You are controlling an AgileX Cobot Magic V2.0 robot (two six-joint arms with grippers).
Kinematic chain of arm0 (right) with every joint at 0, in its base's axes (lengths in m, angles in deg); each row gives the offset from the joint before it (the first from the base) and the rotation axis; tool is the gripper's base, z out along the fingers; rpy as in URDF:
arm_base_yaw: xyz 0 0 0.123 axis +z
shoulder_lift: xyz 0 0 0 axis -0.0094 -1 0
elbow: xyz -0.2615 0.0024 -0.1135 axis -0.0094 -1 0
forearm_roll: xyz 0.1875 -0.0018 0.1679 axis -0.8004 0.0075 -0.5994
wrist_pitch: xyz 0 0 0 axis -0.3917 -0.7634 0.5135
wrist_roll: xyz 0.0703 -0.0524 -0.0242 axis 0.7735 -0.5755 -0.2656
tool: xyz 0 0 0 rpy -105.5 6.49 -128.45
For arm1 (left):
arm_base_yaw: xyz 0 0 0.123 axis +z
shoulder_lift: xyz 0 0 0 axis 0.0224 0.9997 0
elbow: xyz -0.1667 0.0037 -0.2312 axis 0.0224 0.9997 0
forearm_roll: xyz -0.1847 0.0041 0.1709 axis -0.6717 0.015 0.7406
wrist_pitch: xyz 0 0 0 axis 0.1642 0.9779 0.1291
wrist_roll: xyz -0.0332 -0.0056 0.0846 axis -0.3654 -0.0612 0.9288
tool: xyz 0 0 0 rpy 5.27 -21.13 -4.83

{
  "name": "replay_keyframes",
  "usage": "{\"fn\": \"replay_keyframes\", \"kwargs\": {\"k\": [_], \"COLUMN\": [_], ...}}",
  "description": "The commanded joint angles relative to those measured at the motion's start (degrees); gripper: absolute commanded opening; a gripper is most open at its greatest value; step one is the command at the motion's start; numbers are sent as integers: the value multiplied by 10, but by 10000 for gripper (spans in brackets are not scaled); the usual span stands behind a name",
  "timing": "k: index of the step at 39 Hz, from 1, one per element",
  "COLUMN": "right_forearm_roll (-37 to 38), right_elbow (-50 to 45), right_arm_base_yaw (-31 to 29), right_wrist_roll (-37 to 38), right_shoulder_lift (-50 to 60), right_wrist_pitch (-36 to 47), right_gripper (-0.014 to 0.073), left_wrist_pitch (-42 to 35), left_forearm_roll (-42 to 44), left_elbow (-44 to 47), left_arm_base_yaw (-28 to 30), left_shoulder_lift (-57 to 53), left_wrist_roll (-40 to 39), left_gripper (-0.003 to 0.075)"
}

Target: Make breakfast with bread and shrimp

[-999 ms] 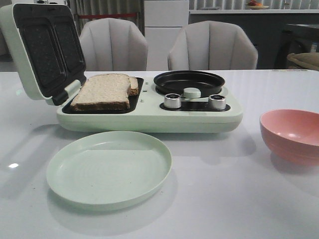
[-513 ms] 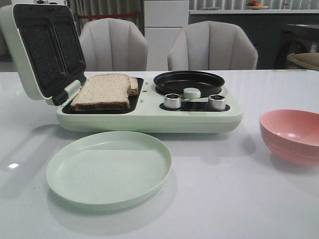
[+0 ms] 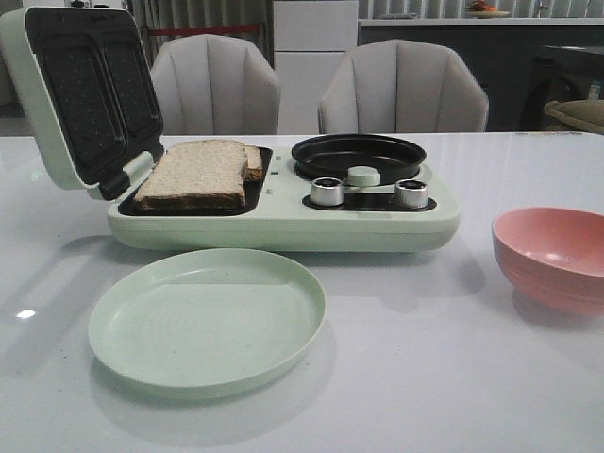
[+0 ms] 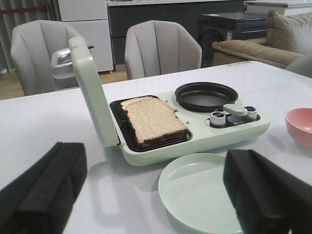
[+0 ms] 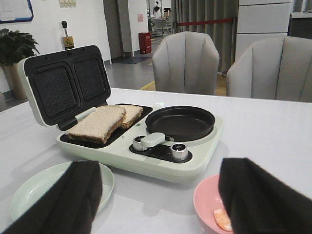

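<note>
Two slices of bread (image 3: 198, 173) (image 4: 153, 119) (image 5: 100, 122) lie overlapping on the grill plate of the pale green breakfast maker (image 3: 283, 226), whose lid (image 3: 80, 94) stands raised. One orange shrimp (image 5: 222, 219) shows inside the pink bowl (image 3: 552, 253) (image 5: 209, 204). My left gripper (image 4: 153, 195) hangs open above the table in front of the maker and short of the green plate (image 4: 200, 192) (image 3: 208, 316). Short of the plate and bowl, my right gripper (image 5: 156, 204) is open and holds nothing. Neither gripper shows in the front view.
A black round pan (image 3: 359, 154) sits on the maker's right half, behind two metal knobs (image 3: 327, 192) (image 3: 411, 193). Two grey chairs (image 3: 215, 85) (image 3: 403, 87) stand behind the table.
</note>
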Motion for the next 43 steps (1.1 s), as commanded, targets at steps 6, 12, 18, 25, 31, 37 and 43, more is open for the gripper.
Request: {"fn": "replay_keyframes", "kwargs": {"k": [6, 12, 18, 25, 31, 37, 43], "right_forearm_roll": [2, 2, 2, 1, 1, 1, 1], "right_elbow": [14, 14, 14, 14, 14, 14, 14], "right_arm_base_yaw": [-3, -3, -3, -3, -3, -3, -3], "right_wrist_roll": [1, 1, 1, 1, 1, 1, 1], "right_shoulder_lift": [0, 0, 0, 0, 0, 0, 0], "right_wrist_pitch": [46, 46, 46, 46, 45, 45, 45], "right_gripper": [595, 595, 595, 595, 595, 595, 595], "left_wrist_pitch": [-46, -46, -46, -46, -54, -63, -62], "left_forearm_roll": [-9, -9, -9, -9, -9, -9, -15], "left_elbow": [-14, -14, -14, -14, -14, -13, -13], "left_arm_base_yaw": [-5, -5, -5, -5, -5, -5, -5], "left_shoulder_lift": [7, 7, 7, 7, 7, 7, 7], "left_wrist_roll": [-1, -1, -1, -1, -1, -1, -1], "left_gripper": [625, 625, 625, 625, 625, 625, 625]}}
